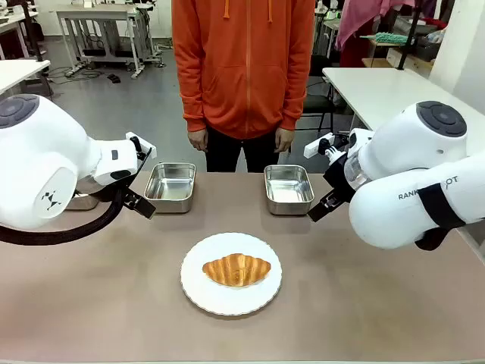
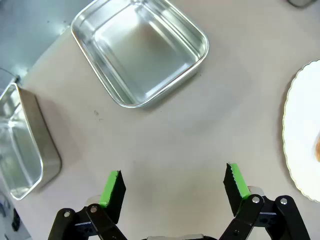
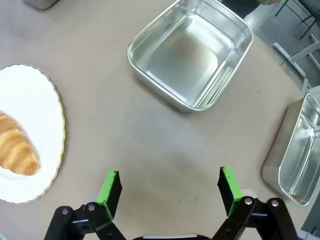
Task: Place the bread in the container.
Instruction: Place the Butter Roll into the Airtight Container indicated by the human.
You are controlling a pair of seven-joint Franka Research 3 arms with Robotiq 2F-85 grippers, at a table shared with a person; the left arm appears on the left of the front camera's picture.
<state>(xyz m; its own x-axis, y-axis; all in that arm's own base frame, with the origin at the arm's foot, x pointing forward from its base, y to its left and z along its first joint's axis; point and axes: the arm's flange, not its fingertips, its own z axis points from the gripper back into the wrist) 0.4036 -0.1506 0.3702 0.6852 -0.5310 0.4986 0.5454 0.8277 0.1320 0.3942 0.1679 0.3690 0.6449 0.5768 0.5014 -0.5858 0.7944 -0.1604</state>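
Note:
The bread (image 1: 236, 270), a golden-brown croissant, lies on a round white plate (image 1: 227, 300) at the table's near middle. Two shiny steel containers (image 1: 170, 186) (image 1: 289, 189) sit side by side beyond it, with nothing in them. My left gripper (image 1: 144, 205) hangs near the left container. In its wrist view the left gripper (image 2: 174, 185) is open over bare table, the container (image 2: 140, 50) ahead of it. My right gripper (image 1: 318, 211) hovers beside the right container; the right gripper (image 3: 169, 189) is open, with the container (image 3: 190, 52) ahead and the bread (image 3: 17, 145) to its left.
A person in an orange hoodie stands at the far edge, hands (image 1: 198, 140) hanging down. A further steel tray (image 2: 20, 145) sits at the table's left end, and another tray (image 3: 300, 150) at its right end. The plate's rim (image 2: 302, 135) shows beside my left gripper.

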